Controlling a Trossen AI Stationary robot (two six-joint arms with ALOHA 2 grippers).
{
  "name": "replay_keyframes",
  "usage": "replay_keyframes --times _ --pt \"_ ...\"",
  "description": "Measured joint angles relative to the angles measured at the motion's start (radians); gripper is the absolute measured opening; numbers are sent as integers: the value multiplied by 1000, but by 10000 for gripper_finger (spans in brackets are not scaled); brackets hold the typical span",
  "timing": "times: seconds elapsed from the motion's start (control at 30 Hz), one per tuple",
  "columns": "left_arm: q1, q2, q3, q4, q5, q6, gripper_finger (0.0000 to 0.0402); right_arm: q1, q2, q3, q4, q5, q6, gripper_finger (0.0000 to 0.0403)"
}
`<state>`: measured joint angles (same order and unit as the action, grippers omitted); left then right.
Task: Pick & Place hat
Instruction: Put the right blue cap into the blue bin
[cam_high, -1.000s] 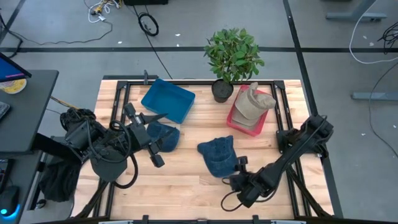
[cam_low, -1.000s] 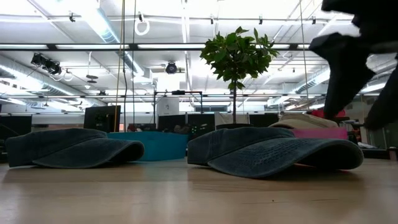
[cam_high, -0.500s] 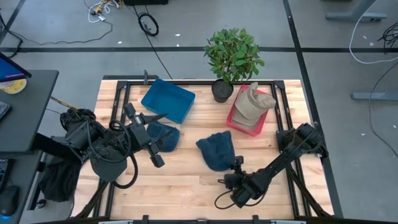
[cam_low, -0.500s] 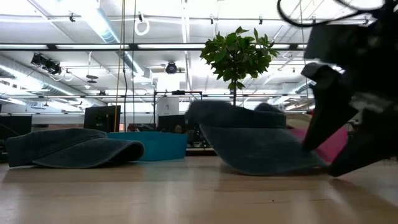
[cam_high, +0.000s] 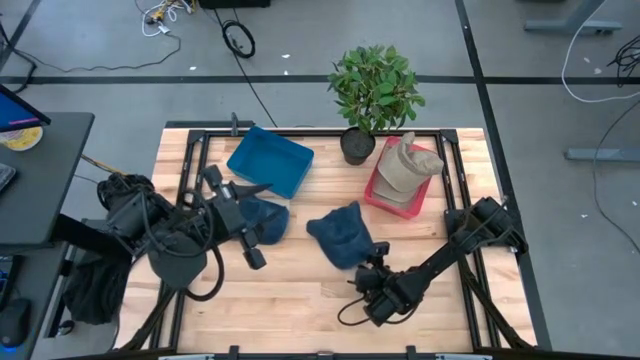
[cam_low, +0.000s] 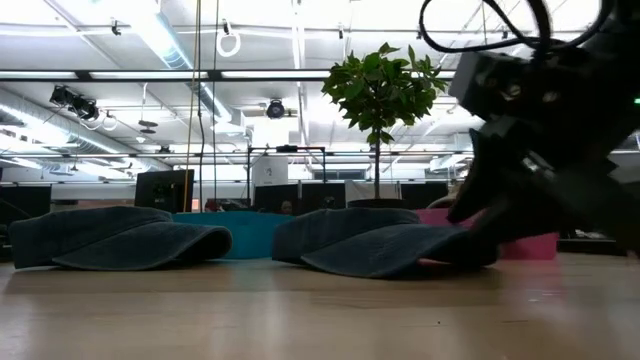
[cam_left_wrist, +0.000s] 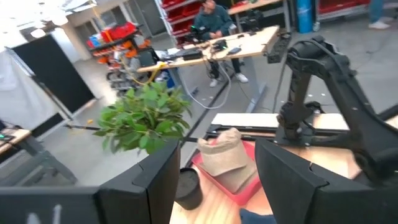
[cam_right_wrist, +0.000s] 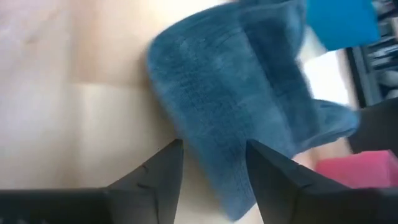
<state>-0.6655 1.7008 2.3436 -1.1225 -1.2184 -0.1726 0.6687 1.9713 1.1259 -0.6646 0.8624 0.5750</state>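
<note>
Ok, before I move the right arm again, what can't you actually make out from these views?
- Right end effector grip on the blue hat: in the high view the arm covers the contact; the right wrist view is blurred.
- Left blue hat: partly under the left end effector in the high view.
- Tan hat in the pink bin: hidden by the arm in the low view.

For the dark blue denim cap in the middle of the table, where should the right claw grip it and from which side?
Probably the brim edge of the dark blue denim cap, approached from the table's front where the right claw sits with its fingers open. The low view shows the cap lying flat and low, so its thin edge looks easier to pinch than the soft crown.
</note>
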Motion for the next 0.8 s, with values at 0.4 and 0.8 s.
replay_keyframes --times 0.4,0.8 --pt "56 0 0 0 97 2 210 -146 -2 0 191 -107 -255 23" --pt "58 0 0 0 97 13 210 -170 -188 117 172 -100 -262 1"
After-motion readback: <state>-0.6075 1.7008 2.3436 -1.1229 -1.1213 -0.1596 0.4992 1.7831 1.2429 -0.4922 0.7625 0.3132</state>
